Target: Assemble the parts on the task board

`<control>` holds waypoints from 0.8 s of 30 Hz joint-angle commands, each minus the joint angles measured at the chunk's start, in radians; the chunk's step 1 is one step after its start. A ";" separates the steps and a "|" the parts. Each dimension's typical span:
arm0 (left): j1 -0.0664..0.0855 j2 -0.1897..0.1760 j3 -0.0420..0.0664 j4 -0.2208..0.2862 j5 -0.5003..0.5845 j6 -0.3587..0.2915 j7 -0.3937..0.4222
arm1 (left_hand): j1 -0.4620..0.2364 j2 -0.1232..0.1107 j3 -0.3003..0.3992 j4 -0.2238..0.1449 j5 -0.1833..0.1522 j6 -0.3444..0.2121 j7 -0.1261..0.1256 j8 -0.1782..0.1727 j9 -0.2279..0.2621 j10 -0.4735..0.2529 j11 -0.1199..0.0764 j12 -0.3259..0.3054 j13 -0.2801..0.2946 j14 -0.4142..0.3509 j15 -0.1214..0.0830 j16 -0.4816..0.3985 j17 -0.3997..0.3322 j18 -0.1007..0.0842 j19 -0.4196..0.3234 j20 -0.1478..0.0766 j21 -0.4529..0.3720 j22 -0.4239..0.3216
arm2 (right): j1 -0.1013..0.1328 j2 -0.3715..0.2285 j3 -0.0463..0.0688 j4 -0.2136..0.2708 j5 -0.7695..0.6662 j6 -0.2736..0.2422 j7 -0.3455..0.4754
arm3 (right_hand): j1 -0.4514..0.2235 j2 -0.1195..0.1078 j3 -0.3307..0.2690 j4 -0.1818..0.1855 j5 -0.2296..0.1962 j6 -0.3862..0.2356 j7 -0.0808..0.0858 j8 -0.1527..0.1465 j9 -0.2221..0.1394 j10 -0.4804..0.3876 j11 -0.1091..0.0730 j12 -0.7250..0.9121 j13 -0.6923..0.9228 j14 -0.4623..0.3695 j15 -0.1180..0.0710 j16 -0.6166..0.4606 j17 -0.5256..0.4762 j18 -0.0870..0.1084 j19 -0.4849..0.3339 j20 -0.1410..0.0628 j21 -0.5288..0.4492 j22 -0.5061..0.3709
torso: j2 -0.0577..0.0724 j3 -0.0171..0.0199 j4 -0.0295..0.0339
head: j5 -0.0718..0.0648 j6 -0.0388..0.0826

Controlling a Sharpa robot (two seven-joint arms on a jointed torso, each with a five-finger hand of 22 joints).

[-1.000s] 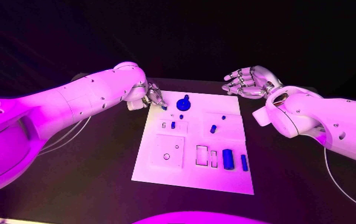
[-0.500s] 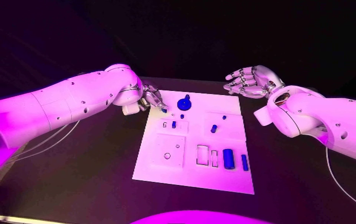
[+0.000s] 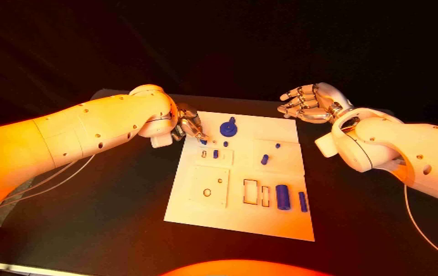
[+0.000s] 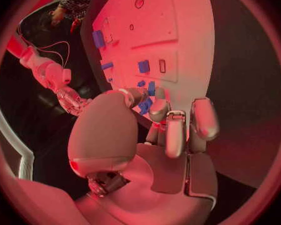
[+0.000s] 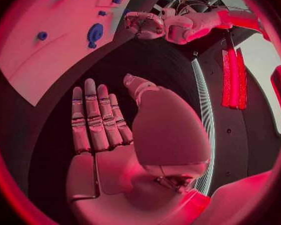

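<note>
The white task board [image 3: 239, 209] lies in the middle of the table. My left hand [image 3: 191, 125] hovers over its far left corner and pinches a small blue part [image 3: 202, 141] between thumb and finger; the left wrist view shows that part [image 4: 143, 105] at the fingertips. A round blue part [image 3: 228, 128] stands close by at the far edge. Small blue parts [image 3: 215, 154] [image 3: 264, 159] sit mid-board, and two longer ones [image 3: 282, 197] lie near the right edge. My right hand [image 3: 310, 103] is raised beyond the far right corner, fingers spread and palm [image 5: 100, 135] bare.
Empty outlined slots [image 3: 249, 191] and a square panel with a hole [image 3: 208, 187] lie on the board's near half. Black table [image 3: 109, 213] surrounds the board. Thin cables [image 3: 55, 178] trail under my left arm.
My left hand has risen a little over the board's far left corner, carrying the small blue part. The right hand has stayed where it was.
</note>
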 commanded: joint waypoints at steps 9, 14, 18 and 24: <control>-0.020 0.006 -0.007 0.016 -0.104 0.017 -0.007 | -0.011 0.000 0.177 -0.170 0.006 0.024 -0.013 0.003 0.063 0.011 -0.001 0.005 0.004 0.100 -0.007 0.005 0.251 -0.019 0.008 0.001 0.005 0.000 | -0.003 -0.004 0.000 0.003 -0.003 -0.008 0.031 | -0.005 0.008 0.005 -0.005 -0.003 -0.008 0.054 0.006 -0.002 -0.006 -0.001 0.000 -0.001 -0.003 -0.002 -0.006 -0.003 0.015 -0.007 -0.001 -0.002 -0.005 | 0.001 0.0008 -0.0033 | 0.006 0.000; -0.023 0.004 -0.012 0.024 -0.115 0.026 -0.010 | -0.011 0.000 0.177 -0.170 0.006 0.024 -0.013 0.003 0.063 0.011 -0.001 0.005 0.004 0.100 -0.007 0.005 0.251 -0.019 0.008 0.001 0.005 0.000 | -0.004 -0.005 0.000 0.002 -0.003 -0.008 0.032 | -0.005 0.008 0.006 -0.005 -0.003 -0.007 0.054 0.006 -0.002 -0.006 -0.001 0.000 -0.001 -0.003 -0.002 -0.005 -0.003 0.015 -0.007 -0.001 -0.001 -0.006 | 0.002 0.0008 -0.0037 | 0.006 -0.001; -0.024 0.000 -0.013 0.029 -0.119 0.030 -0.013 | -0.013 -0.002 0.180 -0.172 0.007 0.025 -0.014 0.003 0.063 0.013 -0.002 0.006 0.005 0.100 -0.008 0.005 0.251 -0.019 0.009 0.001 0.005 0.001 | -0.004 -0.006 0.000 0.004 -0.003 -0.008 0.031 | -0.005 0.008 0.006 -0.005 -0.003 -0.007 0.054 0.006 -0.002 -0.006 -0.001 0.000 -0.001 -0.003 -0.002 -0.005 -0.003 0.015 -0.007 -0.001 -0.001 -0.006 | 0.002 0.0016 -0.0029 | 0.006 -0.004; -0.025 -0.007 -0.014 0.039 -0.120 0.032 -0.017 | -0.014 -0.003 0.181 -0.173 0.007 0.025 -0.014 0.003 0.063 0.013 -0.002 0.005 0.004 0.100 -0.008 0.005 0.251 -0.019 0.008 0.000 0.005 -0.001 | -0.004 -0.007 0.000 0.014 -0.004 -0.006 0.028 | -0.005 0.007 0.006 -0.006 -0.003 -0.007 0.053 0.007 -0.002 -0.006 -0.001 0.000 -0.001 -0.003 -0.002 -0.006 -0.004 0.015 -0.009 -0.001 -0.002 -0.009 | 0.002 0.0023 -0.0051 | 0.003 -0.005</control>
